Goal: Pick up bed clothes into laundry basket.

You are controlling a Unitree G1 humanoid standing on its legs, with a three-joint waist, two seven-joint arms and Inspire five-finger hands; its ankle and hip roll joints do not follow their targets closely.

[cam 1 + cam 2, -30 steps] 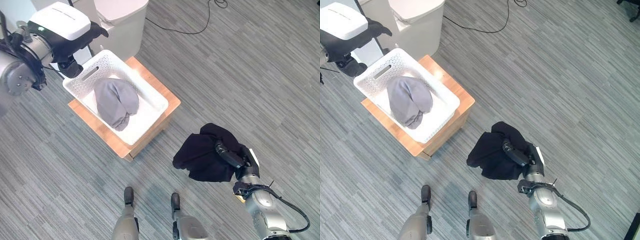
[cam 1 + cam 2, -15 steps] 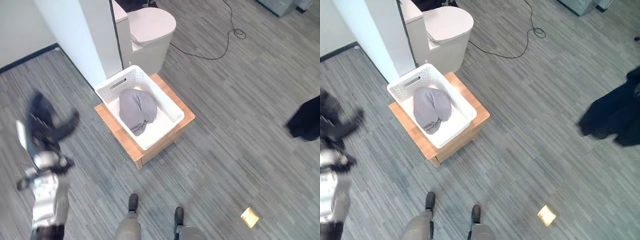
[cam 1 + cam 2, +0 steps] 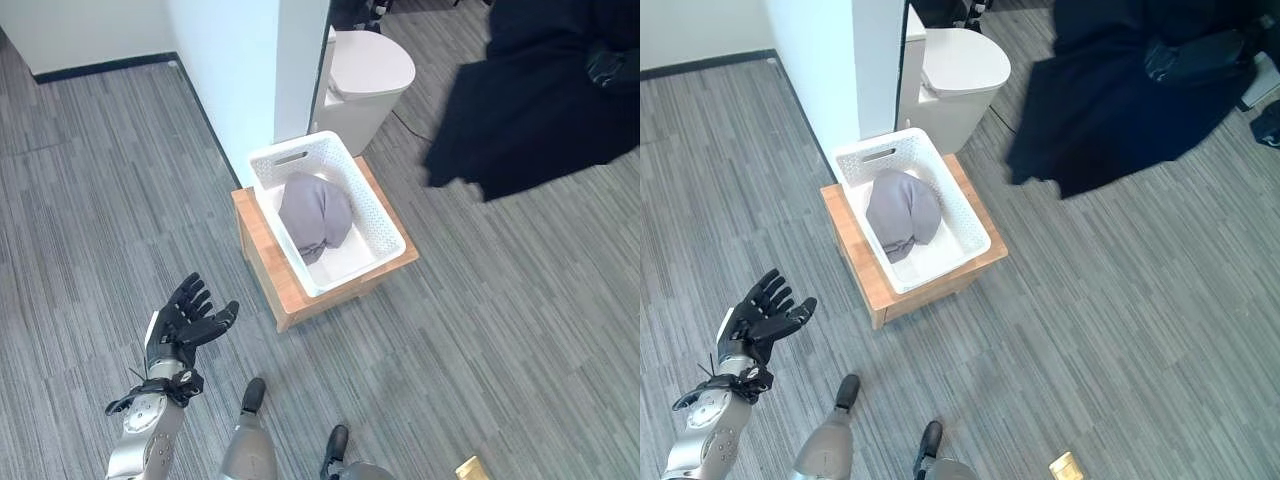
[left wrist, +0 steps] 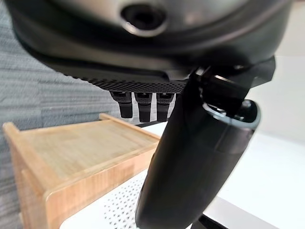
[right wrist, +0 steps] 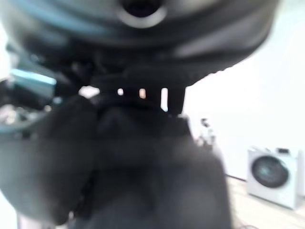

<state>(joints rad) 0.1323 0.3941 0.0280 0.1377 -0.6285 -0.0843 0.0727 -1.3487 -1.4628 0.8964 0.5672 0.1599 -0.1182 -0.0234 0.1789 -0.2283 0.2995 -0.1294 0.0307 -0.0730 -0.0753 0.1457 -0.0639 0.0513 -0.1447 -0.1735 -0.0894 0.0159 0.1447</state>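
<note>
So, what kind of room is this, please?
Probably a bathroom or laundry room: a white toilet, a washing machine, and a white laundry basket on a low wooden stand.

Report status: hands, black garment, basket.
Left hand open, empty, low beside the stand. Right hand shut on black garment, held high. Basket holds grey cloth; nothing blocking it.
</note>
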